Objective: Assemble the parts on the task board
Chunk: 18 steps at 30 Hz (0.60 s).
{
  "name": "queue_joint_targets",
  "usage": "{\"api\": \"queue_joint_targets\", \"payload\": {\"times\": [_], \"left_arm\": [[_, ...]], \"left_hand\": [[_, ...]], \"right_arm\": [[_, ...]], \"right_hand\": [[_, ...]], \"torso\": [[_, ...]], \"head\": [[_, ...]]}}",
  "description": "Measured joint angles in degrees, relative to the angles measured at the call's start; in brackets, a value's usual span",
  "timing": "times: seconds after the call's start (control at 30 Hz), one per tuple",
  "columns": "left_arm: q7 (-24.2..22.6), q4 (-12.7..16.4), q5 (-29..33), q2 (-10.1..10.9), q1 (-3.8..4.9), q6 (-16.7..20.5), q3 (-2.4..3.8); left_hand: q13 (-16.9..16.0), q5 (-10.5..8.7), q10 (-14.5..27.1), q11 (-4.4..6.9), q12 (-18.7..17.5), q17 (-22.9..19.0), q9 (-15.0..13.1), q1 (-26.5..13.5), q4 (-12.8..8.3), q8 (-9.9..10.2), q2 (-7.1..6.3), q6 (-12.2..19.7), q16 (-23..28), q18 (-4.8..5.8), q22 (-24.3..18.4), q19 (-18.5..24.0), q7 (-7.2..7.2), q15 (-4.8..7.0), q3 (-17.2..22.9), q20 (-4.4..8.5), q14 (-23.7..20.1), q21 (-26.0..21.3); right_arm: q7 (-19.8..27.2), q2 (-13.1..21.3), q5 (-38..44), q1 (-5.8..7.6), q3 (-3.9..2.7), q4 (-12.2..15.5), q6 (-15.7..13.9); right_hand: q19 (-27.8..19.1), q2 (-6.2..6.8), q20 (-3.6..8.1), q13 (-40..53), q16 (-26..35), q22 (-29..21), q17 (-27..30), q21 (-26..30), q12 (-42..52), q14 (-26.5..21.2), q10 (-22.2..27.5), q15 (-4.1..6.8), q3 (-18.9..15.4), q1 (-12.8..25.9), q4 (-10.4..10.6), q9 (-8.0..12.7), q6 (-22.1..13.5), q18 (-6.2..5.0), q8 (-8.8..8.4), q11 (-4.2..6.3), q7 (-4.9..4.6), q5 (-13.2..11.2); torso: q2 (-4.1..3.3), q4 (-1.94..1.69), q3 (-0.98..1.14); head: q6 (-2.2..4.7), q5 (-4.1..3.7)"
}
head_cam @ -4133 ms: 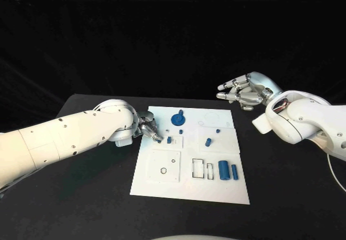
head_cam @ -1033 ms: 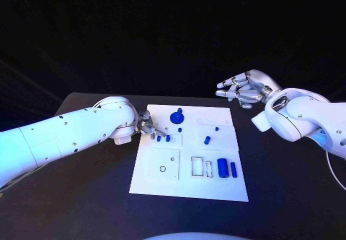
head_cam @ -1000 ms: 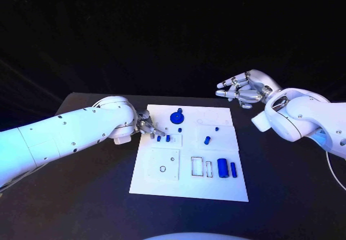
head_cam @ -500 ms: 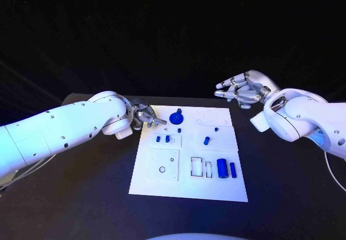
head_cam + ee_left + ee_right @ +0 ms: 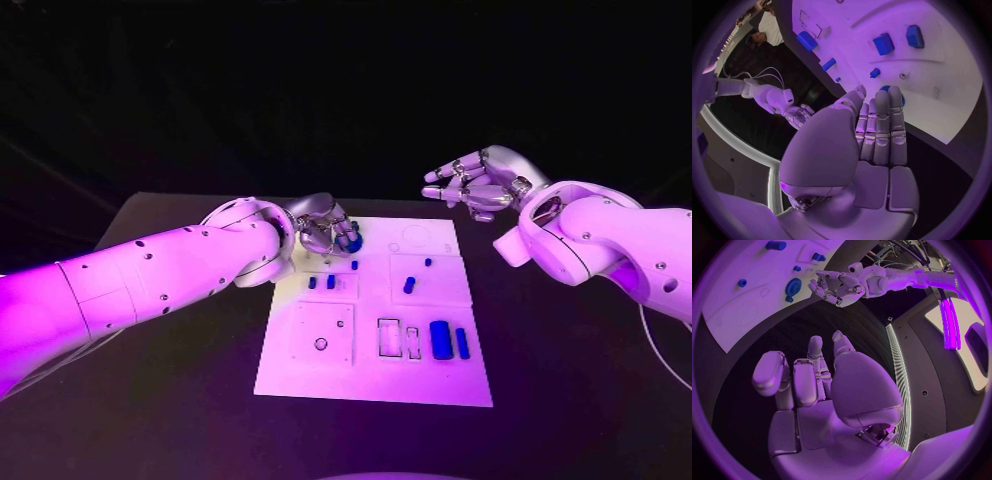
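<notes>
The white task board (image 5: 368, 375) lies mid-table. A round blue disc (image 5: 351, 240) sits at its far end, with small blue parts (image 5: 320, 283) and two blue cylinders (image 5: 449, 341) nearer me. My left hand (image 5: 323, 228) hovers at the disc's left side, holding nothing. In the left wrist view its straight fingers (image 5: 879, 125) cover most of the disc (image 5: 901, 100); whether they touch it cannot be told. My right hand (image 5: 476, 184) hangs raised beyond the board's far right corner, fingers loosely curled and apart, holding nothing. The right wrist view shows the left hand (image 5: 839, 287) beside the disc (image 5: 792, 288).
The black table (image 5: 159, 400) stretches around the board on both sides. My left forearm (image 5: 159, 275) lies along the board's left side. Empty outlined slots (image 5: 389, 337) and a raised square plate (image 5: 322, 333) sit on the board's near half.
My left hand has moved from the small parts at the board's left edge toward the far end, reaching the blue disc. The right hand has barely moved.
</notes>
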State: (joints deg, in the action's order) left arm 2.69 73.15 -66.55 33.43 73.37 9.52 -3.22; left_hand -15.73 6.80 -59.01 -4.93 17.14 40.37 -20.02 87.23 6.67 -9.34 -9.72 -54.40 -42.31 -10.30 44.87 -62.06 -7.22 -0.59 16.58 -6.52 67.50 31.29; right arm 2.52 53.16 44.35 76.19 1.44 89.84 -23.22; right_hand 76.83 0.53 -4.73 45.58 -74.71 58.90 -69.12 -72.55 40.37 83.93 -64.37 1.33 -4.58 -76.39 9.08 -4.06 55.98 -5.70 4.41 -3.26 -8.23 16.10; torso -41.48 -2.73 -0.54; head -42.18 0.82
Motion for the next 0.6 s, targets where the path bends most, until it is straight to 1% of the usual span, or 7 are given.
{"api": "queue_joint_targets", "payload": {"times": [0.13,0.3,0.37,0.43,0.5,0.57,0.6], "left_arm": [[-1.7,-0.8,-4.7,-1.0,-0.24,0.9,-0.55],[-1.9,-1.8,-9.7,-2.2,-0.48,1.1,-0.80],[-1.6,-1.9,-11.2,-2.6,-0.52,0.9,-0.82],[-1.3,-2.1,-12.6,-2.9,-0.55,0.5,-0.83],[-0.9,-2.2,-13.6,-3.2,-0.56,0.0,-0.84],[-0.5,-2.4,-14.3,-3.5,-0.59,-0.4,-0.84],[-0.3,-2.6,-14.6,-3.7,-0.62,-0.7,-0.85]], "left_hand": [[3.5,0.00,-2.4,0.44,-2.2,0.5,2.4,-0.7,-0.4,1.5,-0.72,-2.2,-3.2,0.01,0.4,-2.8,0.05,0.47,0.8,0.44,3.8,1.1],[6.1,0.00,-3.5,0.52,-4.2,9.7,4.1,-2.1,-0.4,2.4,-1.39,-4.1,-14.4,0.00,1.6,-6.0,0.08,0.73,1.3,0.76,9.3,2.8],[6.8,0.00,-4.8,0.84,-4.8,16.1,4.5,-2.9,-0.4,2.4,-1.42,-5.7,-21.0,0.02,5.5,-9.6,0.02,0.97,1.4,0.99,12.8,8.0],[7.5,-0.22,-6.3,1.05,-5.6,22.4,4.9,-3.3,-0.1,2.4,-1.62,-6.7,-27.2,1.76,11.5,-14.1,0.16,1.32,1.7,1.33,15.7,16.1],[8.2,-0.38,-7.1,1.31,-6.7,24.9,5.5,-3.7,-0.1,2.9,-1.58,-6.9,-29.9,1.99,15.3,-16.6,0.27,1.68,1.7,1.61,16.3,21.1],[8.4,-0.38,-7.5,1.28,-7.1,25.3,5.7,-3.8,-0.1,2.9,-1.53,-7.2,-30.4,2.00,16.4,-17.3,0.26,1.69,1.7,1.72,16.3,22.4],[8.6,-0.38,-7.5,1.34,-7.5,25.4,5.8,-4.0,-0.1,3.2,-1.73,-7.3,-30.6,2.75,17.3,-17.8,0.27,1.69,1.7,1.78,16.3,23.6]], "right_arm": [[0.0,-0.1,0.0,-0.03,0.01,0.0,0.1],[0.0,-0.1,0.0,-0.05,0.01,0.0,0.1],[0.0,-0.2,0.0,-0.06,0.01,0.0,0.1],[0.0,-0.2,0.0,-0.06,0.01,0.0,0.2],[0.0,-0.2,0.0,-0.06,0.01,0.0,0.2],[0.0,-0.2,0.0,-0.07,0.01,0.0,0.2],[0.0,-0.2,0.0,-0.08,0.01,0.0,0.2]], "right_hand": [[0.0,0.00,0.00,0.0,0.0,0.0,-0.1,0.0,0.0,0.0,0.0,0.00,0.0,0.0,0.0,0.0,0.0,0.00,0.00,0.00,0.00,0.3],[0.0,0.00,0.00,0.0,0.0,0.0,-0.1,0.0,0.0,0.0,0.0,0.00,0.0,0.0,0.0,0.0,0.0,0.00,0.00,0.00,0.00,0.3],[0.0,0.00,0.00,0.0,0.0,0.0,-0.1,0.0,0.0,0.0,0.0,0.00,0.0,0.0,0.0,0.0,0.0,0.00,0.00,0.00,0.00,0.3],[0.0,0.00,0.00,0.0,0.0,0.1,-0.1,0.0,0.0,0.0,0.0,0.00,0.0,0.0,0.0,0.0,0.0,0.00,0.00,0.00,0.00,0.3],[0.0,0.00,0.00,0.0,0.0,0.1,-0.1,0.0,0.0,0.0,0.0,0.00,0.0,0.0,0.0,0.0,0.0,0.00,0.00,0.00,0.00,0.3],[0.0,0.00,0.00,0.0,0.0,0.1,-0.1,0.0,0.0,0.0,0.0,0.00,0.0,0.0,0.0,0.0,0.0,0.00,0.00,0.00,0.00,0.3],[0.0,0.00,0.00,0.0,0.0,0.1,-0.1,0.0,0.0,0.0,0.0,0.00,0.0,0.0,0.0,0.0,0.0,0.00,0.00,0.00,0.00,0.3]], "torso": [[0.00,0.02,0.04],[0.01,-0.04,0.04],[0.02,-0.05,0.04],[0.02,-0.05,0.06],[0.03,-0.05,0.07],[0.03,-0.05,0.07],[0.04,-0.05,0.06]], "head": [[0.10,-0.18],[0.12,-0.40],[0.12,-0.41],[0.12,-0.41],[0.08,-0.41],[0.04,-0.41],[-0.01,-0.41]]}}
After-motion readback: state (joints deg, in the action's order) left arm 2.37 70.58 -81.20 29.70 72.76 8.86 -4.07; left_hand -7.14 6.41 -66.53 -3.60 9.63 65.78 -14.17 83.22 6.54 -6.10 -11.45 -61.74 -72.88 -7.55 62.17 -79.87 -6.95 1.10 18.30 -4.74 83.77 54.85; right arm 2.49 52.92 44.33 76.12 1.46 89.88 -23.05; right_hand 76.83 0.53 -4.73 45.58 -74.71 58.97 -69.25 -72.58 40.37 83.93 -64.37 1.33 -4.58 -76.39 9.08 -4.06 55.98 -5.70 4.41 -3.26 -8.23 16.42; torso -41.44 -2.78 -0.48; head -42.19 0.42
